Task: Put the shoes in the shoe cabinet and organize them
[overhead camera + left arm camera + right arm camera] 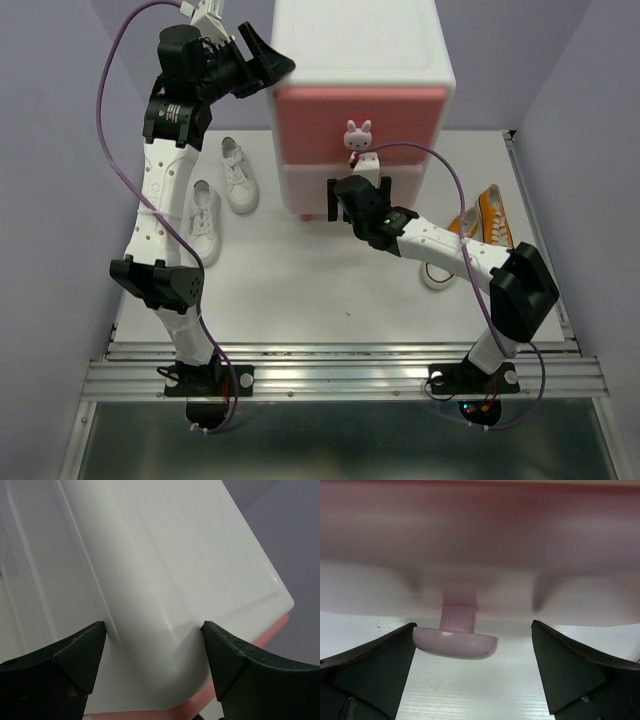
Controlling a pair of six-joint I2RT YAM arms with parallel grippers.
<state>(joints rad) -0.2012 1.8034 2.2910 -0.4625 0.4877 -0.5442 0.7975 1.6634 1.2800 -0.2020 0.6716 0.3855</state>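
Observation:
The shoe cabinet [360, 40] stands at the back centre, with a darker pink drawer above a paler one; both look shut. My right gripper [358, 192] is open at the lower drawer front. In the right wrist view its jaws [472, 640] straddle the lower knob [455, 642], and the left finger touches the knob's edge. My left gripper [268, 58] is closed on the cabinet's top left corner; the left wrist view shows the jaws [152, 630] either side of that corner [175, 555]. The white shoes [238, 172] [203, 220] lie left of the cabinet. The orange shoes [490, 215] lie right, partly behind my right arm.
The upper drawer's bunny knob [358, 135] sits just above my right gripper. Purple walls close in the table on the left, back and right. The table's metal front rail [340, 375] runs by the arm bases.

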